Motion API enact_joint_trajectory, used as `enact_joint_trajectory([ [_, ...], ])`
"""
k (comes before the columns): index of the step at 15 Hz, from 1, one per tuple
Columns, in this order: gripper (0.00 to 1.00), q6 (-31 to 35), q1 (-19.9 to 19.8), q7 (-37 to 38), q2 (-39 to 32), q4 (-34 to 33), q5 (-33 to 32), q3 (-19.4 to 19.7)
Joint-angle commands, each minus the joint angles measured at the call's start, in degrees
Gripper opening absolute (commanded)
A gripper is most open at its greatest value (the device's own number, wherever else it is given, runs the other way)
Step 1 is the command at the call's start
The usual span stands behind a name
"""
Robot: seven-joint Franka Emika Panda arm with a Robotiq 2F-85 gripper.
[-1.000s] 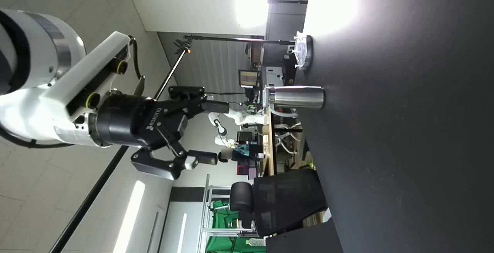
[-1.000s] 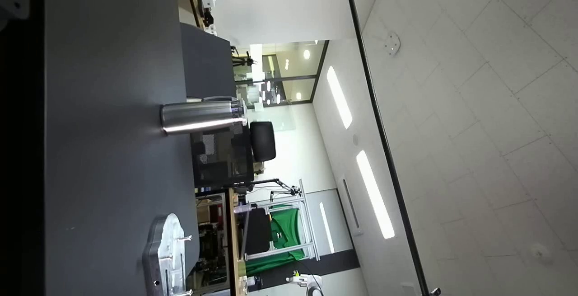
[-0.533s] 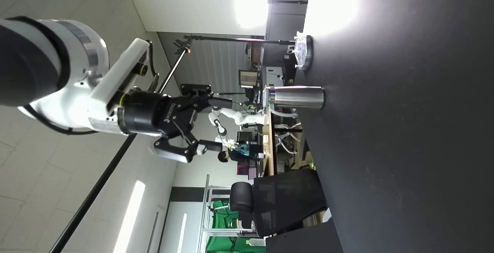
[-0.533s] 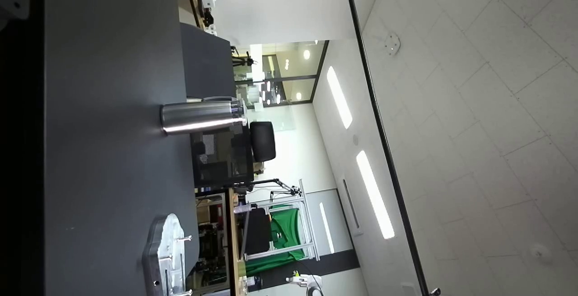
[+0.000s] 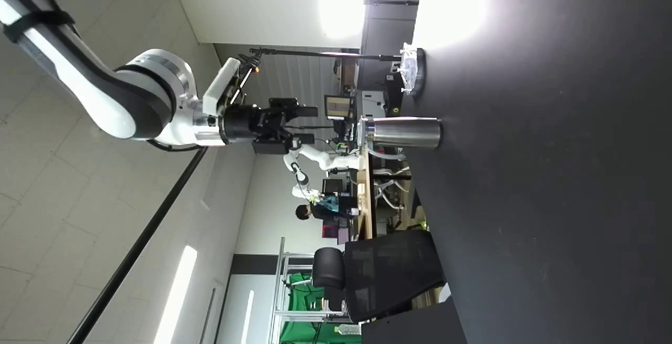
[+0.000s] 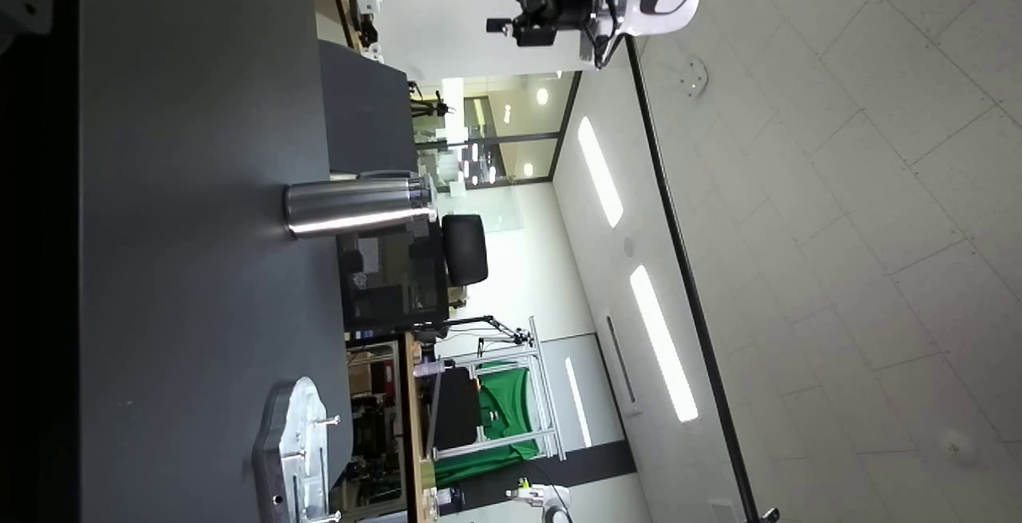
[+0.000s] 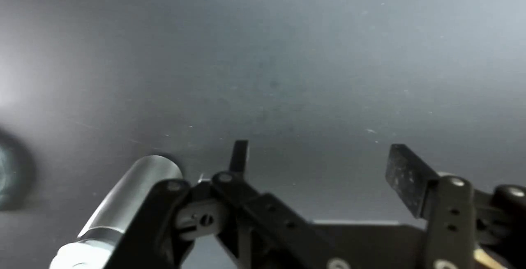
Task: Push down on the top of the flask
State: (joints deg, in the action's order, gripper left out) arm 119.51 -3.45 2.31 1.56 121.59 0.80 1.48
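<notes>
Counter (image 5: 556, 186), right half in exterior view: likely firm backing for push. Flask (image 7: 115, 209), lower left in wrist view: stands on base, presumably for pressing. Tool (image 7: 318, 154), bottom centre: spread wide, holding nothing; likely needs shifting over uncovered top (image 7: 82, 256).

There are two fingers (image 7: 409, 178) (one pair), one flask (image 5: 407, 132), one disc (image 5: 413, 71).

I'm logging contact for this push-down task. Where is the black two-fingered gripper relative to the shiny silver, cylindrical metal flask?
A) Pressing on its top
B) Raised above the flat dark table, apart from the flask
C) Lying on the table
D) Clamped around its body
B: in both exterior views the gripper hangs open, with a visible gap to the flask.
</notes>
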Motion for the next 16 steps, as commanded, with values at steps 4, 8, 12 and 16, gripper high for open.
enact_joint_trajectory([
  [4, 0.34, -15.0, -4.4, -9.1, -11.3, -21.7, -12.8, 5.7],
  [8, 0.08, -20.1, -8.0, -21.3, -16.4, -30.9, -4.3, 6.6],
  [12, 0.0, -22.5, -10.9, -26.4, -20.4, -37.5, 2.1, 6.3],
  [16, 0.0, -18.3, -11.8, -26.5, -22.9, -41.2, 2.4, 6.2],
])
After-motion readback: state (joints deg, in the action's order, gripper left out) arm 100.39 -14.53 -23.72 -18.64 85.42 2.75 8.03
